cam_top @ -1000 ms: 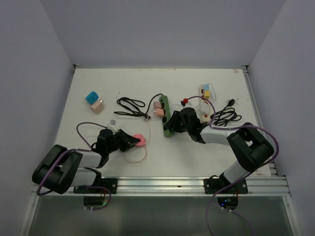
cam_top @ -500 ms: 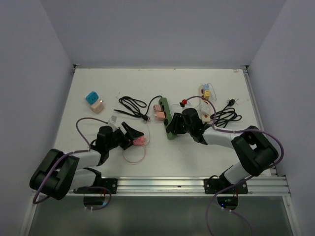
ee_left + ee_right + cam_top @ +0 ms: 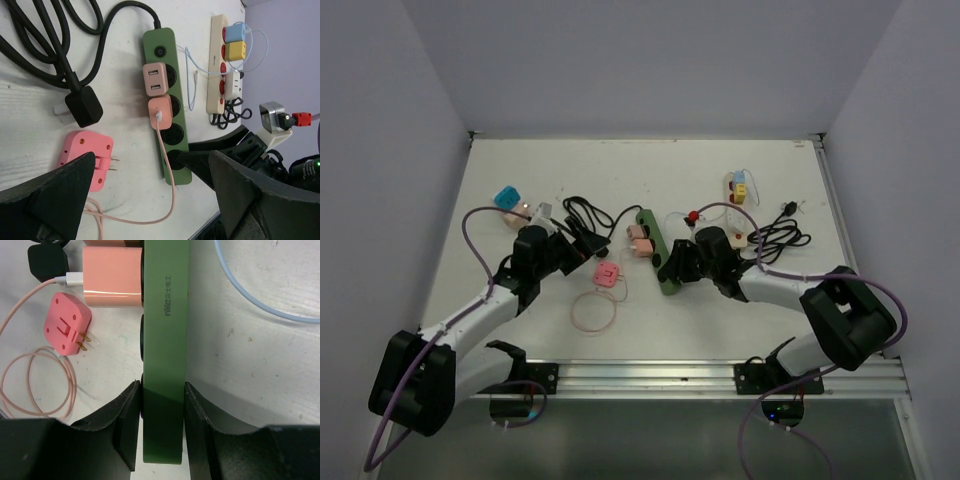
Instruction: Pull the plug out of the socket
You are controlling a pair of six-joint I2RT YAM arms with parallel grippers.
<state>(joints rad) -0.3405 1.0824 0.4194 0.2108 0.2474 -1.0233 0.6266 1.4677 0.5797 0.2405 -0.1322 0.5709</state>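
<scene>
The green socket strip (image 3: 655, 250) lies mid-table, and my right gripper (image 3: 677, 267) is shut on its near end. In the right wrist view the fingers (image 3: 125, 415) press both sides of the strip (image 3: 165, 340). The pink plug (image 3: 608, 274) lies flat on the table left of the strip, out of the socket, with its two prongs bare (image 3: 85, 159). My left gripper (image 3: 578, 247) hovers open behind the plug, holding nothing; in the left wrist view its gripper (image 3: 151, 160) spans the plug and the strip (image 3: 167, 100).
Two pink adapters (image 3: 155, 78) sit in the green strip, one trailing a pink cable looped on the table (image 3: 595, 312). A black cable (image 3: 582, 212) with its black plug (image 3: 83, 106) lies behind. A beige strip (image 3: 740, 200) and a blue adapter (image 3: 507, 197) stand farther back.
My left gripper has opened and let go of the pink plug, then pulled back and up. The plug now rests on the table.
</scene>
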